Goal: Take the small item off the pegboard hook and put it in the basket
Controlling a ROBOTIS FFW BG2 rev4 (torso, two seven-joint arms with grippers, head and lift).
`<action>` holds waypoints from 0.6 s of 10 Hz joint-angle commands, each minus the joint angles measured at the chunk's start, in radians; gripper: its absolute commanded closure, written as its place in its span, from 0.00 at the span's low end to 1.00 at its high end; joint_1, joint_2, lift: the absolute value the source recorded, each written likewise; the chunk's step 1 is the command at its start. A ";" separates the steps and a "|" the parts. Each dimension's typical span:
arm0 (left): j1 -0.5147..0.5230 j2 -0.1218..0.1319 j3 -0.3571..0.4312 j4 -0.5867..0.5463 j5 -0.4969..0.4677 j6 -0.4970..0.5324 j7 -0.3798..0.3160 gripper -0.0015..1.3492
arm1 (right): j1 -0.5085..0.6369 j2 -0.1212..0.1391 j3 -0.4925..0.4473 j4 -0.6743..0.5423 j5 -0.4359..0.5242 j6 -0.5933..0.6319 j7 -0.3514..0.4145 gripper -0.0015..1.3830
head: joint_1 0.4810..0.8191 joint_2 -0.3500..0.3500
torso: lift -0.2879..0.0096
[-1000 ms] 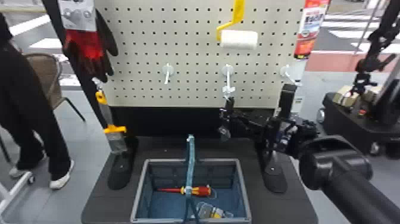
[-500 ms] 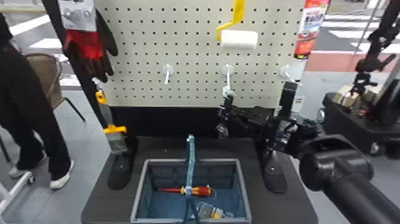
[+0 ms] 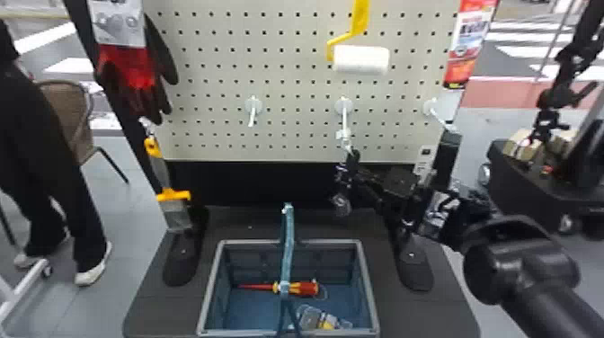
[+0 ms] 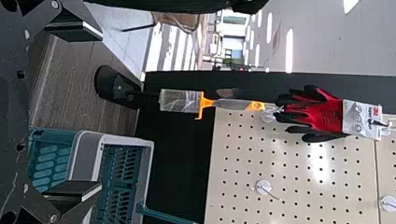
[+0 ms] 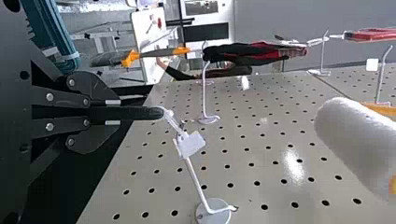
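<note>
Right gripper [image 5: 116, 112], right of centre in the head view: fingers shut on nothing, beside the small item [image 5: 147, 113]. The item hangs upright, below the middle hook [image 5: 196, 179] of the pegboard [image 3: 296, 85]. Its white loop [image 5: 168, 113] meets the hook's free end, beside the tag holder [image 5: 192, 143]; cannot tell whether it has come clear. Gripping the body rather than the loop would presumably leave the loop free to slip off.

Left gripper [image 4: 100, 110]: fingers spread, nothing between them, near the basket; likely waiting, as one arm suffices.

Basket [image 3: 251, 242], bottom centre of the head view, sits in front of the board, probably to keep the carry short. Screwdriver [image 3: 306, 288] inside. Its raised handle [image 3: 289, 242] crosses the opening; the item could snag there, so lower to one side. Judged step: unhooking.
</note>
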 commanded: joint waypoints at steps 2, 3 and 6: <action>0.001 0.000 -0.002 0.000 0.000 0.000 0.000 0.13 | 0.036 -0.006 -0.035 -0.063 0.004 0.008 -0.005 0.87 | 0.20 0.50 | 0.63; -0.002 0.000 -0.003 0.000 -0.002 0.002 0.000 0.13 | 0.049 -0.006 -0.050 -0.090 0.004 0.008 -0.005 0.87 | 0.20 0.50 | 0.63; -0.002 0.000 -0.003 0.000 -0.002 0.002 0.000 0.13 | 0.135 -0.003 -0.114 -0.188 0.007 0.030 -0.020 0.87 | 0.20 0.50 | 0.63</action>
